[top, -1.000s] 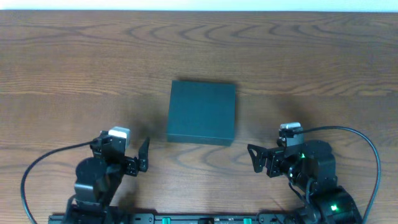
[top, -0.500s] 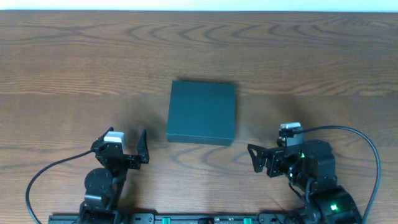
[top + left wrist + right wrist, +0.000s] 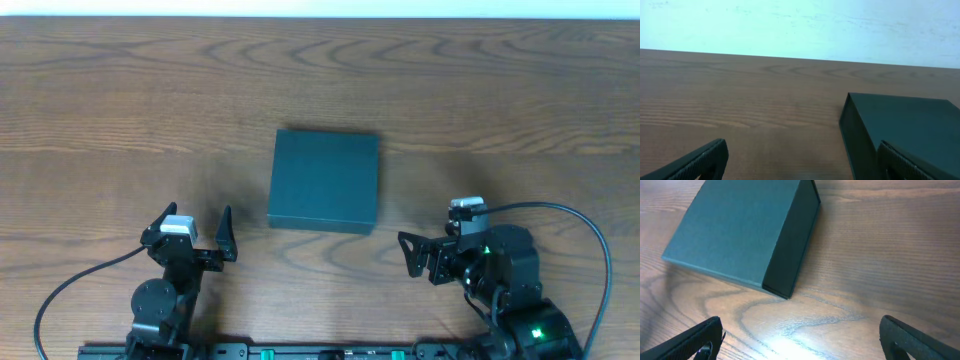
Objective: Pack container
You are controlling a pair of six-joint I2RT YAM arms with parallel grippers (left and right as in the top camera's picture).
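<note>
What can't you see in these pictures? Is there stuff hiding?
1. Inside of the container: hidden in every view by its shut lid.
2. The container's right part, left wrist view: cut off by the picture's edge, with the near corner behind a finger of the left gripper.
3. The lid's hinge, overhead view: too small to tell which side it is on.
4. Things to pack: none show in any view.

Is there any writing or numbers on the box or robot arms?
None can be read.
The container is plain dark teal, with no label.
The left arm's white block and the right arm's white block are too small to show any writing.
</note>
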